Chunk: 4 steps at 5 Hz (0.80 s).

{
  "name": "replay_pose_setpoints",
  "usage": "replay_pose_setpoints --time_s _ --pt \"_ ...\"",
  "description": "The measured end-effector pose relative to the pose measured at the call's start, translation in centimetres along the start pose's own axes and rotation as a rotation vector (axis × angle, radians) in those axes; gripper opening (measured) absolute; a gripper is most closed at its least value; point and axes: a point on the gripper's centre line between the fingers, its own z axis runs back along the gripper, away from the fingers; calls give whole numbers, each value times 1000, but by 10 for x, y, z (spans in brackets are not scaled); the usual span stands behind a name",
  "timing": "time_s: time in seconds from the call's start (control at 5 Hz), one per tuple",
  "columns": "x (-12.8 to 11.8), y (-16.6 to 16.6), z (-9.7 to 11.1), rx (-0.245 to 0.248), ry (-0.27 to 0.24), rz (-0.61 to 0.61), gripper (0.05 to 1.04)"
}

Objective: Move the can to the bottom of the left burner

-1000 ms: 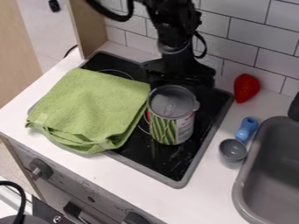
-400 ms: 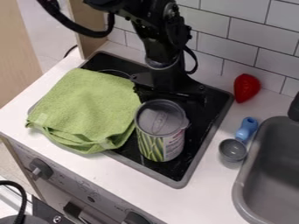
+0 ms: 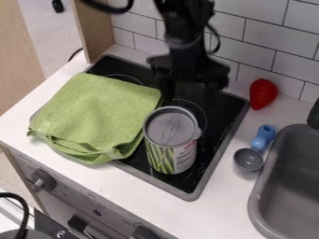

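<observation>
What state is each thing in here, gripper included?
Can: upright on the stove, top covered
Gripper: jaws apart, not holding the can
Towel: folded, rumpled, spread over part of the stove
Stove: partly covered; heat on or off, cannot tell
Scoop: lying with its bowl facing up
Strawberry: lying loose on the counter

A green cloth (image 3: 93, 116) lies rumpled; a red strawberry (image 3: 263, 93) and blue-handled scoop (image 3: 249, 159) sit near the sink (image 3: 287, 186).
</observation>
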Motion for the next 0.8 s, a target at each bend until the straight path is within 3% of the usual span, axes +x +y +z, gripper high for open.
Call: replay_pose_setpoints --time_s 0.2,0.4,0.6,0.8 --pt "28 5 -1 16 9 13 997" --pt "34 26 7 69 46 -29 997" --pt "35 54 8 157 43 -123 997" --pt "38 92 18 205 -23 -194 997"
